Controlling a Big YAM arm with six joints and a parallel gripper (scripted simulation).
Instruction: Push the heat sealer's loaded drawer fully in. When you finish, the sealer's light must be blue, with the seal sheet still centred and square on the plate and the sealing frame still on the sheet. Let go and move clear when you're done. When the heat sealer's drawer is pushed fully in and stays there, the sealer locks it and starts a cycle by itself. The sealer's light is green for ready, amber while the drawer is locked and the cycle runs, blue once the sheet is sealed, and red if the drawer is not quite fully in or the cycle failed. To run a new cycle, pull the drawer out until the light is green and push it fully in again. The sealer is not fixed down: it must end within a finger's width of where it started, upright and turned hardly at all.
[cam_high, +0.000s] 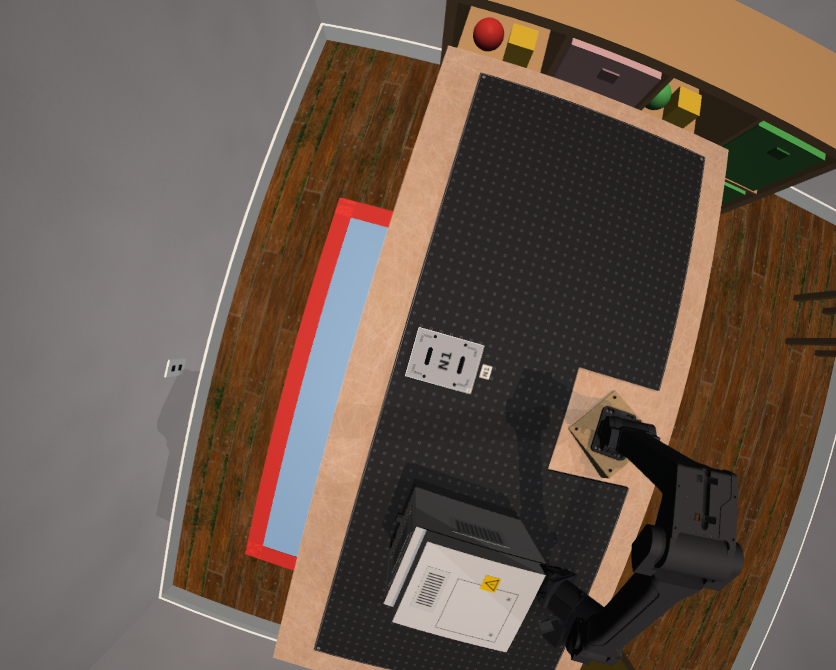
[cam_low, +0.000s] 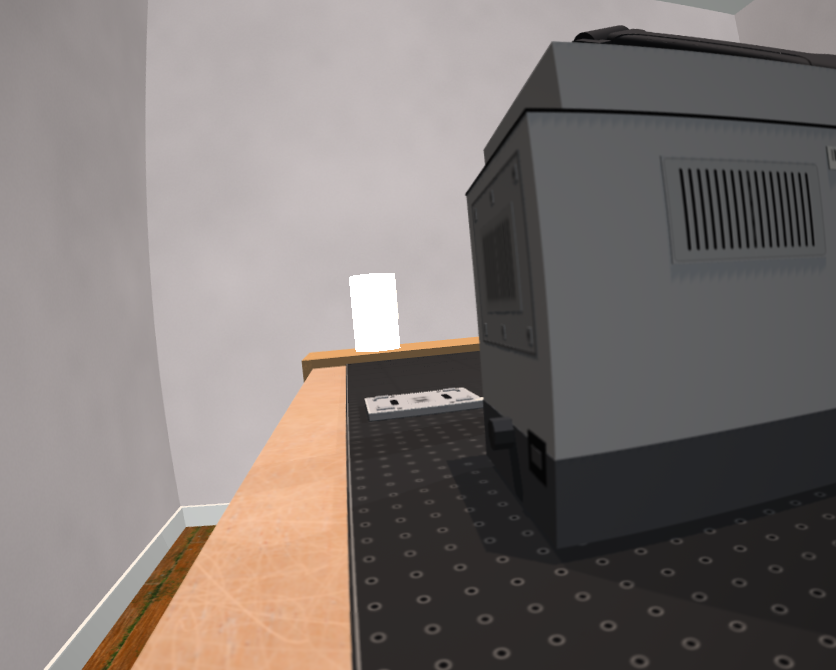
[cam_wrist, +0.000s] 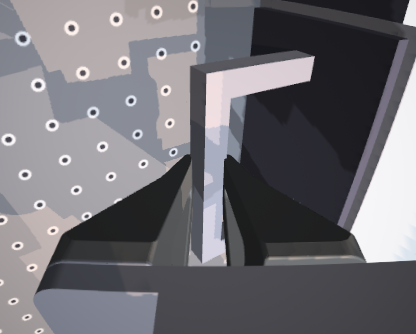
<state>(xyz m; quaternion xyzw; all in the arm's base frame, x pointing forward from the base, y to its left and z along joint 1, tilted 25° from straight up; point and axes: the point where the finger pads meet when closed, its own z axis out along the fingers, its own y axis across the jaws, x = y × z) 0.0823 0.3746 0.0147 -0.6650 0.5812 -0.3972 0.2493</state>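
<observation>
The heat sealer (cam_high: 466, 582) (cam_low: 662, 314), a grey box with a white top panel and a yellow warning sticker, stands at the near end of the black perforated board (cam_high: 572, 230). In the wrist view my gripper (cam_wrist: 207, 167) is shut on the drawer handle (cam_wrist: 260, 72), a pale grey L-shaped bar standing off the dark drawer front (cam_wrist: 310, 145). In the overhead view the gripper (cam_high: 554, 584) sits against the sealer's right side. The sealer's light, the seal sheet, the plate and the sealing frame are hidden in every view.
A white fixture plate marked N1 (cam_high: 445, 360) (cam_low: 422, 404) lies on the board beyond the sealer. The arm's base (cam_high: 605, 434) sits in a cutout on the right. A shelf with bins and blocks (cam_high: 614, 73) stands at the far end. The table edge (cam_low: 279, 530) runs along the left.
</observation>
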